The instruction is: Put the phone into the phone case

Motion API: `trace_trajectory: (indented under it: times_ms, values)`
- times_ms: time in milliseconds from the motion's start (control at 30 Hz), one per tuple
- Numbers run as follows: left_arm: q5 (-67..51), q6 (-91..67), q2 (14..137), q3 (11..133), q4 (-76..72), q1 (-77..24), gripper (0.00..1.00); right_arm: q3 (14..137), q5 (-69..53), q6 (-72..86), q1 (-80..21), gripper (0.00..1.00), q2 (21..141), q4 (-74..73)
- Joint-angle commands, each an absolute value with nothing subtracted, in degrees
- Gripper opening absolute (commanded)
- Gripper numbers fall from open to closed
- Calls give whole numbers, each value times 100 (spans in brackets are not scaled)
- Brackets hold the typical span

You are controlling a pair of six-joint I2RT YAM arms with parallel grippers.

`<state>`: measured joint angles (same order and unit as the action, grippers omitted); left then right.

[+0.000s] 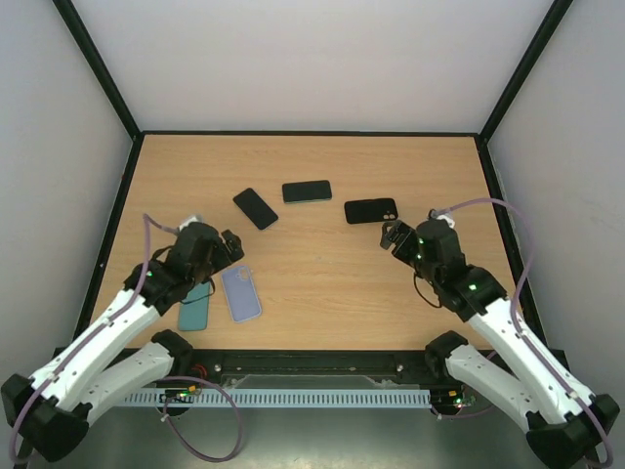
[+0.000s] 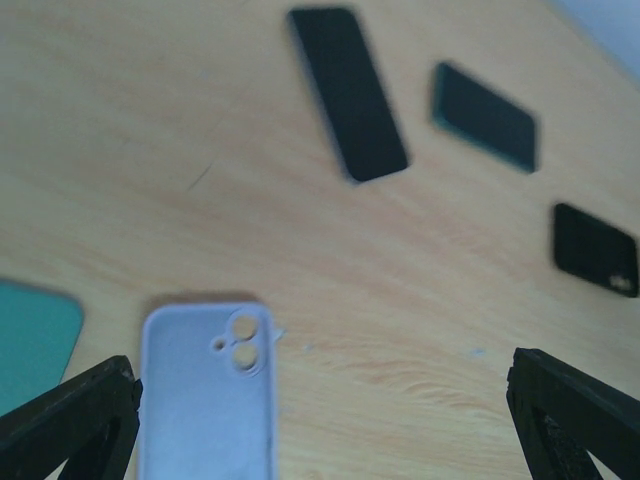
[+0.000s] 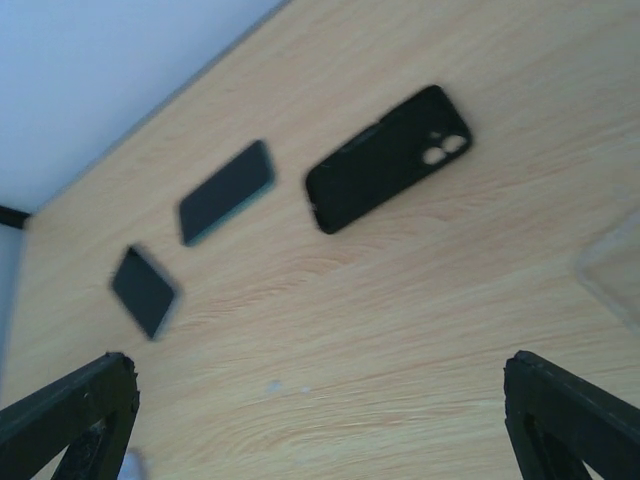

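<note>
Two dark phones lie screen-up at the back of the table: a black phone (image 1: 255, 208) (image 2: 347, 92) (image 3: 143, 290) and a teal-edged phone (image 1: 307, 191) (image 2: 485, 116) (image 3: 226, 191). A lavender phone case (image 1: 241, 293) (image 2: 207, 390) lies hollow side up with two camera holes, just below my left gripper (image 1: 231, 249) (image 2: 325, 425). That gripper is open and empty. A black case (image 1: 371, 210) (image 3: 388, 158) lies just beyond my right gripper (image 1: 391, 234) (image 3: 320, 425), which is open over bare wood.
A teal case (image 1: 194, 307) (image 2: 35, 345) lies left of the lavender one, partly under the left arm. Something clear and flat (image 3: 615, 270) shows at the right edge of the right wrist view. Black frame posts and white walls bound the table (image 1: 322, 274).
</note>
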<state>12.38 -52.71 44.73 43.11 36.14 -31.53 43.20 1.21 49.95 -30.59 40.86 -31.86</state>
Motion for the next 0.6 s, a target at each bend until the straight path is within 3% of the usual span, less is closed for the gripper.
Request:
trace_trajectory:
  times_ms: [0, 67, 233, 567]
  values:
    - [1382, -6174, 4863, 3891, 3757, -3122, 100, 4073, 1309, 5037, -3090, 99, 4609, -3594]
    - [1373, -6334, 5067, 3775, 3757, -3116, 100, 4037, 1648, 5045, -3056, 98, 4918, -3682]
    - [1407, -6539, 5450, 3581, 3751, -3121, 100, 3892, 1833, 5129, -2847, 74, 5472, -3465]
    - [1327, -6608, 5422, 3258, 3502, -3117, 99, 3642, 1647, 4973, -2017, 53, 6605, -2249]
